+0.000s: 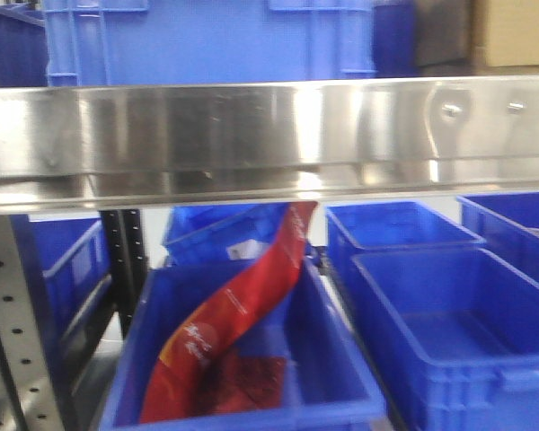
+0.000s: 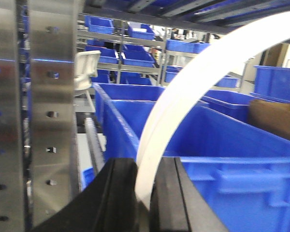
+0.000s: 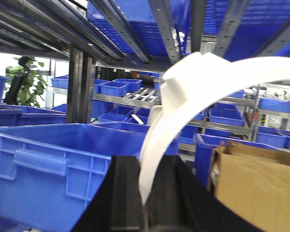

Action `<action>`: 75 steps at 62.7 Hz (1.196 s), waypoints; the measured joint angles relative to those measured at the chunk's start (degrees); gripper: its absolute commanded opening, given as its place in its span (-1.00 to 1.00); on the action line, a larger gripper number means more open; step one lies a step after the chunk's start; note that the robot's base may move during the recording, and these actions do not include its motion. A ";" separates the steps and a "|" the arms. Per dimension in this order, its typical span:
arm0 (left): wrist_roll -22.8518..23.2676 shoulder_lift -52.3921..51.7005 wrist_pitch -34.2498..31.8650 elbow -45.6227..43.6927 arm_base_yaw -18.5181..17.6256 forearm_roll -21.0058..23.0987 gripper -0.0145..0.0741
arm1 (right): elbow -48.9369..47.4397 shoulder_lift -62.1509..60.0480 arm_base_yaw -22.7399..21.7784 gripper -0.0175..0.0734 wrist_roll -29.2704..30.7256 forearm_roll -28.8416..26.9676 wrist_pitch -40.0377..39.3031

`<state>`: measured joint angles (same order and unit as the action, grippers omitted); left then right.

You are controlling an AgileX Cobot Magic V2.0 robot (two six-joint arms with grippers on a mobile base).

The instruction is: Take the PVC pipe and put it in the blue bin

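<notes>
- The left gripper (image 2: 144, 165) is clenching its 2 black fingers (image 2: 118, 193) on the PVC pipe (image 2: 160, 121), pinching it near 1 end.
- The pipe is showing as a thin, plain white band, rising from the jaws and curving up to the right.
- In this view it is standing in front of a blue bin (image 2: 232, 179); whether it is hanging over the bin cannot be told.
- Its upper part is running out of the picture, so its far end and any tabs are staying unseen, and its gripped end is sitting hidden between the fingers.
- The right gripper (image 3: 144, 164) is likewise clamping a white curved piece (image 3: 157, 140), broader, with a blocky widening at the top of its bend; its far end is also being cut off.
- A small white part (image 2: 84, 70) beside the steel upright (image 2: 43, 121) is appearing too blurred to identify.
- In the front view a steel rail (image 1: 269, 135) is crossing the picture; neither gripper is showing there.
</notes>
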<state>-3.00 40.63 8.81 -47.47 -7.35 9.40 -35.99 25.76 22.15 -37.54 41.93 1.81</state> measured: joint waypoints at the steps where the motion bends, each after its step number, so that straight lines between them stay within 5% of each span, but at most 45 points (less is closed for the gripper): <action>1: 0.00 0.00 0.00 0.00 0.00 0.00 -0.92 | 0.00 0.00 0.00 -0.98 0.00 0.00 0.00; 75: 0.00 0.00 0.00 0.00 0.00 0.00 -0.92 | 0.00 0.00 0.00 -0.98 0.00 0.00 -0.04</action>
<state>-3.00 40.63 8.81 -47.47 -7.35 9.40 -35.99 25.76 22.15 -37.54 41.93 1.78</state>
